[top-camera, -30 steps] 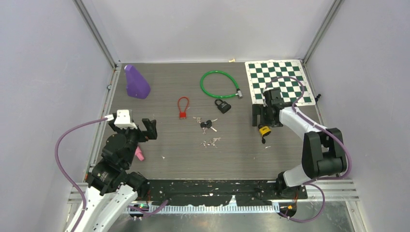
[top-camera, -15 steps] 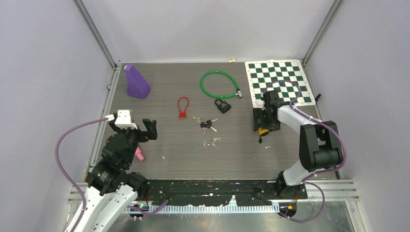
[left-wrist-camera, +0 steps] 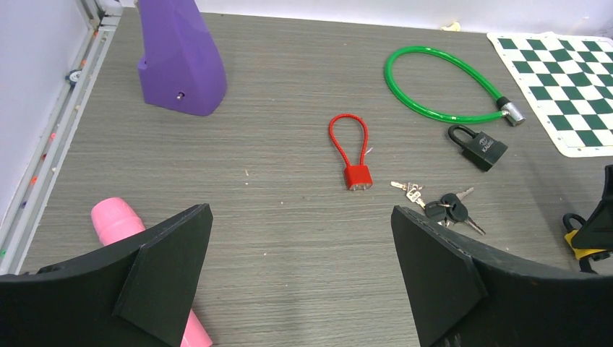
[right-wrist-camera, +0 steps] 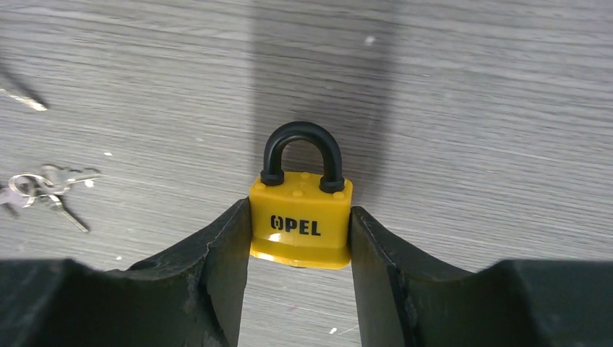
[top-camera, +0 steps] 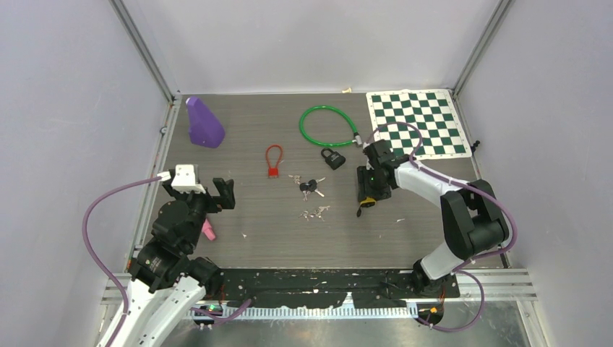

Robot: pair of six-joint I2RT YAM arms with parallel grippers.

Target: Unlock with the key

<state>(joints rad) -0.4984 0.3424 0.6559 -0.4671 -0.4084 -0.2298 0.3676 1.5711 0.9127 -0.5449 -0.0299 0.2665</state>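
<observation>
My right gripper (right-wrist-camera: 300,211) is shut on a yellow padlock (right-wrist-camera: 300,225) marked OPEL, one finger pressed against each side of its body. Its black shackle points away from the wrist, over the table. From above, the right gripper (top-camera: 367,189) and the yellow padlock (top-camera: 368,202) are right of centre. A bunch of black-headed keys (top-camera: 311,186) lies left of them, also visible as keys (left-wrist-camera: 448,210). Small silver keys (top-camera: 316,212) lie nearer me. My left gripper (left-wrist-camera: 300,217) hovers open and holds nothing at the near left.
A black padlock (top-camera: 333,158), a red cable lock (top-camera: 274,160) and a green cable lock (top-camera: 327,125) lie toward the back. A purple block (top-camera: 204,123) stands back left, a chessboard mat (top-camera: 416,121) back right. A pink cylinder (top-camera: 208,230) lies by the left gripper.
The right jaws have closed onto the yellow padlock, and the right arm has moved it leftward toward the keys. The left arm has not moved.
</observation>
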